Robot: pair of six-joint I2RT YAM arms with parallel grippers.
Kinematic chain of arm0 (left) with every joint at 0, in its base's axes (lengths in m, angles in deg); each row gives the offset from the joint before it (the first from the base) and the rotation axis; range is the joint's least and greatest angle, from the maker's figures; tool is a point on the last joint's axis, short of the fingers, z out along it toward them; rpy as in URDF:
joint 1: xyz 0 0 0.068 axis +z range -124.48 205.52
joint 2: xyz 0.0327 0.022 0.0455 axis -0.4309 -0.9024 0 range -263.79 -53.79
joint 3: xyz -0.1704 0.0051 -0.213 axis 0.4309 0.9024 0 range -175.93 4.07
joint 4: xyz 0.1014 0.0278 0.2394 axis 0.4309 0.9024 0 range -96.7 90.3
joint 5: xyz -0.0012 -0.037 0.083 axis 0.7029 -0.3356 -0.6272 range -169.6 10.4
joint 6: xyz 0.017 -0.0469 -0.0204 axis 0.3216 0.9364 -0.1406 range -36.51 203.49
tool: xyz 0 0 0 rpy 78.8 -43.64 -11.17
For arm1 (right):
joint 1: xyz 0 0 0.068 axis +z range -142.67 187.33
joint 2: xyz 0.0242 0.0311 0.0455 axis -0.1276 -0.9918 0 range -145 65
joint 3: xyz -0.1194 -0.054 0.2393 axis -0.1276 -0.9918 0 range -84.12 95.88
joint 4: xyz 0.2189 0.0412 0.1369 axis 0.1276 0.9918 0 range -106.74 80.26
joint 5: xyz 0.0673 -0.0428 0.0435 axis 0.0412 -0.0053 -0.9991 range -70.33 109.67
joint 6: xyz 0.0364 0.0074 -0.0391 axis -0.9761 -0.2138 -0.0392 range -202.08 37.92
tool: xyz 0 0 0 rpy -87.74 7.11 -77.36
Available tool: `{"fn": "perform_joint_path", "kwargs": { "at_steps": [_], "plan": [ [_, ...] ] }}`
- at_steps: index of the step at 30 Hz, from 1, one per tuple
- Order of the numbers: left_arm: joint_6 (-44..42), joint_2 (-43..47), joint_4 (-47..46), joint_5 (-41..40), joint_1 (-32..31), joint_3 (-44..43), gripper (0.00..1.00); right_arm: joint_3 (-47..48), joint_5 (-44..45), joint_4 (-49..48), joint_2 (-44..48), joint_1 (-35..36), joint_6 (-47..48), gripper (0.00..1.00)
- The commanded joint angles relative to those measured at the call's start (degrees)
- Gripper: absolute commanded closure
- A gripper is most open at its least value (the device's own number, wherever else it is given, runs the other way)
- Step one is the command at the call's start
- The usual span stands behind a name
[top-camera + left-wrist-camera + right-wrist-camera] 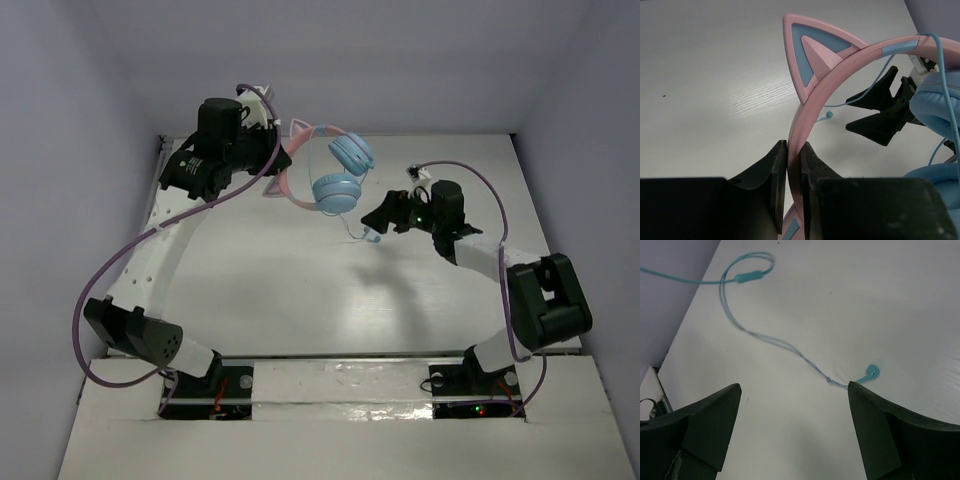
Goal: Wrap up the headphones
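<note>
Pink stiff headband (810, 107) of the blue-cupped headphones (337, 190) sits clamped in my left gripper (793, 150), my right gripper (792, 390) spread wide over the thin, limp pale-blue cable (785, 345) (I'd pinch near its plug (871, 372)).

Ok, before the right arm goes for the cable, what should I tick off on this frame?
1. Left end effector shut on the headphones' pink headband: ok.
2. Headband held up off the table: ok.
3. Right end effector open, nothing in it: ok.
4. Cable end in the right wrist view, ahead of the open jaws: ok.
5. Cable wrapped on the headphones: not ok, it trails loose.
6. Cable free of knots: cannot tell; one loop shows.
</note>
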Motion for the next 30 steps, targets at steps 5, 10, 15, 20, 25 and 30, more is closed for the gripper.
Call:
{"fn": "perform_joint_path", "kwargs": {
  "at_steps": [5, 10, 15, 20, 25, 30],
  "plan": [
    [0.41, 0.71, -0.84, 1.09, -0.1, -3.67, 1.0, 5.96, -8.21, -5.04, -5.91, 4.5, 5.14, 0.04],
    [0.76, 0.8, -1.1, 2.4, 0.43, -3.76, 1.0, 7.71, -7.42, -5.29, -8.81, 6.62, 6.83, 0.02],
    [0.85, 0.8, -0.75, 3.63, 0.43, -4.11, 1.0, 12.11, -2.77, -3.45, -12.5, 6.62, 10.34, 0.01],
    [0.93, 0.8, -0.84, 3.55, 0.43, -4.37, 1.0, 14.49, -4.08, -2.03, -15.14, 7.32, 11.23, 0.02],
    [1.29, 0.45, -0.75, 4.43, 0.43, -6.04, 1.0, 16.24, -3.64, -3.09, -19.62, 8.55, 10.44, 0.04],
    [0.85, 0.27, 1.0, 3.64, 0.43, -9.2, 1.0, 12.74, -3.81, -12.04, -21.39, 8.55, 4.12, 0.17]
  ]
}}
